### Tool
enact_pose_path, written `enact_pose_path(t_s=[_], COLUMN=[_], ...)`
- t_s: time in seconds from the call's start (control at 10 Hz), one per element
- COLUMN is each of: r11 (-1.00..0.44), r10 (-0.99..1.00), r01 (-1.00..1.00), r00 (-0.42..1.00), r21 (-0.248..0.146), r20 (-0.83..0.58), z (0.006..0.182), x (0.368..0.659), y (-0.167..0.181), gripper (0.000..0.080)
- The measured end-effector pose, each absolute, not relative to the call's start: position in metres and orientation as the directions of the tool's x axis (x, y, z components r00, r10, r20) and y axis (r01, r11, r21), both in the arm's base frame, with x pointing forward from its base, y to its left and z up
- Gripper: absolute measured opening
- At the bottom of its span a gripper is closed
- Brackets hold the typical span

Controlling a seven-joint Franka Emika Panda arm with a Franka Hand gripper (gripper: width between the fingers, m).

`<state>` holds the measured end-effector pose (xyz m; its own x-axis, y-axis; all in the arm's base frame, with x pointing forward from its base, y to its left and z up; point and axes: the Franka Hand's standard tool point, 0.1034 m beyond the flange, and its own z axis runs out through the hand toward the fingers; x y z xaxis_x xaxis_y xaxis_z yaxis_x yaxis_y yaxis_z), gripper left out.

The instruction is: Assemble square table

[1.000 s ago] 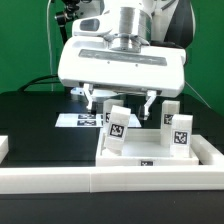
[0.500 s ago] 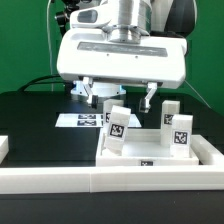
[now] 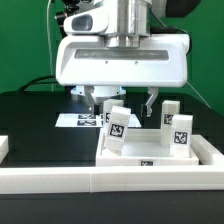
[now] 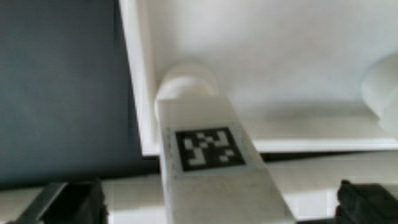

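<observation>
— White plastic at the near edge of the black table (image 3: 40,150): what is it?

— It is the border wall (image 3: 110,178). Just behind it the square slab (image 3: 205,152) lies, with three tagged legs (image 3: 118,130) upright on it.

— And the gripper (image 3: 121,100)?

— It hangs above the slab, its fingers (image 3: 97,98) spread apart, holding nothing. The marker board (image 3: 78,120) lies farther back.

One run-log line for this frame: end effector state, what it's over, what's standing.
end effector: open, holding nothing | position: above leg | leg: tilted on square tabletop | other legs: standing, untouched
</observation>
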<state>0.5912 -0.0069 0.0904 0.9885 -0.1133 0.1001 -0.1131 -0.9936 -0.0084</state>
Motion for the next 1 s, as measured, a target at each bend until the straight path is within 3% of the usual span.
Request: enact_pose_path(t_s=[0.7, 0.9, 1.0], r11=[-0.992, -0.992, -0.992], r10=[-0.124, -0.123, -0.123], r01=[-0.124, -0.123, -0.123], r00=[0.990, 0.990, 0.990], r21=[-0.008, -0.007, -0.007], r20=[0.069, 0.073, 0.073], z=[0.0888, 0.0885, 0.0886], x=[0.5982, 0.5985, 0.5986], y=[-0.0147, -0.0153, -0.0154], gripper=[0.0649, 0.0352, 0.0288])
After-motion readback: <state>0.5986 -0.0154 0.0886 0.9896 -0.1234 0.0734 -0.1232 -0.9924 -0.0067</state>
